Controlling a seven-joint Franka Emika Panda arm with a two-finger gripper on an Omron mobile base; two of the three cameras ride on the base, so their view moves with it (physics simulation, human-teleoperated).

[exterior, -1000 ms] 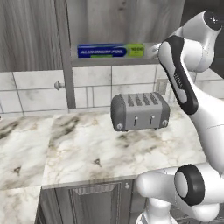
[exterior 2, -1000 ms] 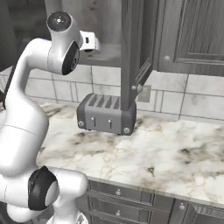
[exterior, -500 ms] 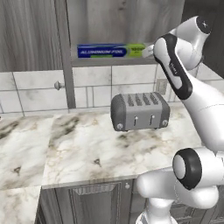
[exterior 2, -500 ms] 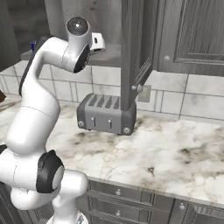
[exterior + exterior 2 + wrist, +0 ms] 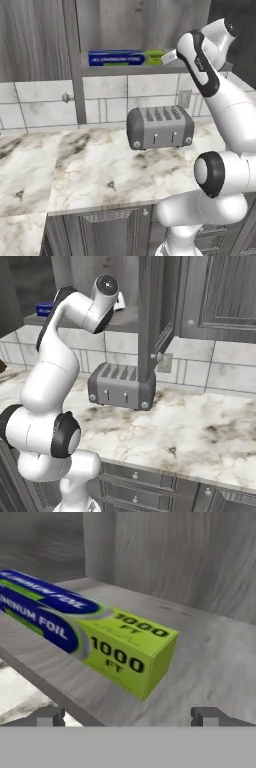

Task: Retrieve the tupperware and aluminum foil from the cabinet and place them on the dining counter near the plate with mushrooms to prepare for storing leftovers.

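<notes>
Retrieval had barely begun: the long blue-and-green aluminum foil carton (image 5: 85, 644) lay ungrasped on the grey wood-grain cabinet (image 5: 200, 677) shelf, at ten o'clock from the gripper (image 5: 127, 716), whose fingers stood spread wide.
</notes>
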